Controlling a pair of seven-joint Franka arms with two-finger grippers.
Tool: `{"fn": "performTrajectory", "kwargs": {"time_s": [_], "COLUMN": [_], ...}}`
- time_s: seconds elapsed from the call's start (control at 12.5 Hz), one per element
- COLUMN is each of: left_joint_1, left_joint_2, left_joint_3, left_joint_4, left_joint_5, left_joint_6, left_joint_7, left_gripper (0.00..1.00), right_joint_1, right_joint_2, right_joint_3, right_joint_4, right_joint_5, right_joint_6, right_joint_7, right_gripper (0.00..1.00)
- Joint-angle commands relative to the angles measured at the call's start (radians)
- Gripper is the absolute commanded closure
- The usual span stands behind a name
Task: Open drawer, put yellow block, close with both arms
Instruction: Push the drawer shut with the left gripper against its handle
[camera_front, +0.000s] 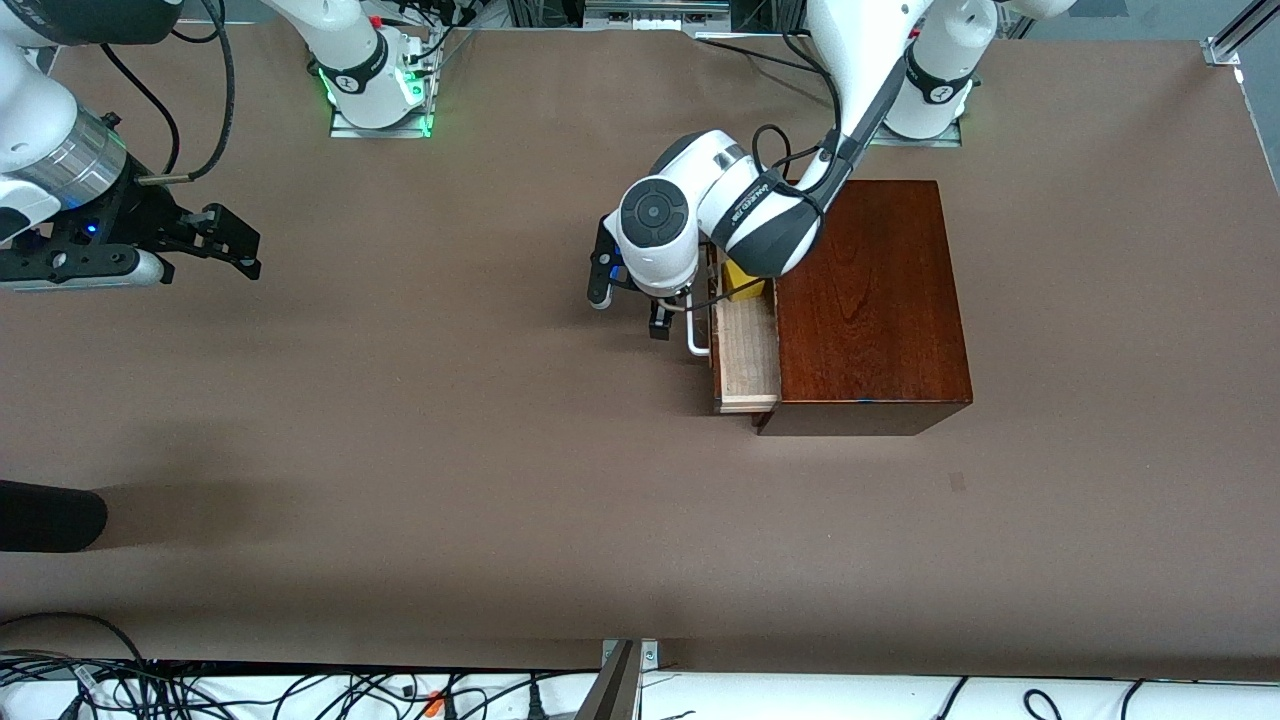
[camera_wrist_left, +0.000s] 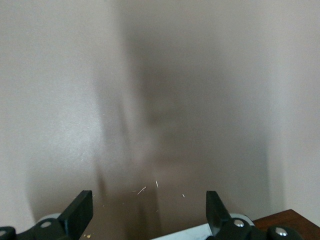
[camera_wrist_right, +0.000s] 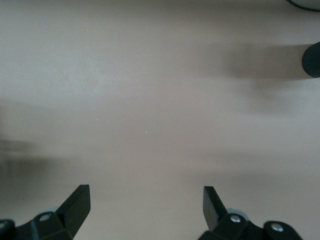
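Note:
The dark reddish-brown wooden box (camera_front: 870, 300) stands toward the left arm's end of the table. Its drawer (camera_front: 748, 355) is pulled partly out toward the right arm's end and shows its pale inside. The yellow block (camera_front: 742, 283) lies in the drawer, partly hidden under the left arm's wrist. My left gripper (camera_front: 630, 308) is open and empty in front of the drawer, close beside the white handle (camera_front: 695, 338). Its wrist view shows open fingers (camera_wrist_left: 82, 210) over bare table and a corner of the box (camera_wrist_left: 287, 220). My right gripper (camera_front: 238, 243) is open and empty, and that arm waits at its own end of the table.
A black rounded object (camera_front: 50, 515) pokes in at the table's edge at the right arm's end, nearer to the front camera. It also shows in the right wrist view (camera_wrist_right: 312, 59). Cables lie along the table's front edge (camera_front: 300, 690).

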Motion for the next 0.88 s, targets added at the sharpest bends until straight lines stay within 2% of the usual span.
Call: {"fn": "performTrajectory", "kwargs": {"time_s": [0.0,0.24,0.8], "left_joint_1": [-0.003,0.012,0.044], "left_joint_2": [0.022,0.021,0.010], "left_joint_3": [0.004,0.008,0.021], "left_joint_4": [0.026,0.014,0.020], "left_joint_5": [-0.014,-0.004,0.056], "left_joint_6": [0.005,-0.014,-0.147], "left_joint_7": [-0.007,-0.001,0.002], "left_gripper": [0.00,0.00,0.00], "right_joint_1": [-0.008,-0.008,-0.010], "right_joint_2": [0.011,0.011,0.011], "right_joint_3": [0.004,0.004,0.004], "right_joint_4": [0.026,0.026,0.026], "right_joint_5": [0.022,0.022,0.025], "right_joint_6": [-0.004,-0.004,0.002], "right_joint_7": [0.011,0.011,0.011], "right_gripper": [0.00,0.00,0.00]}}
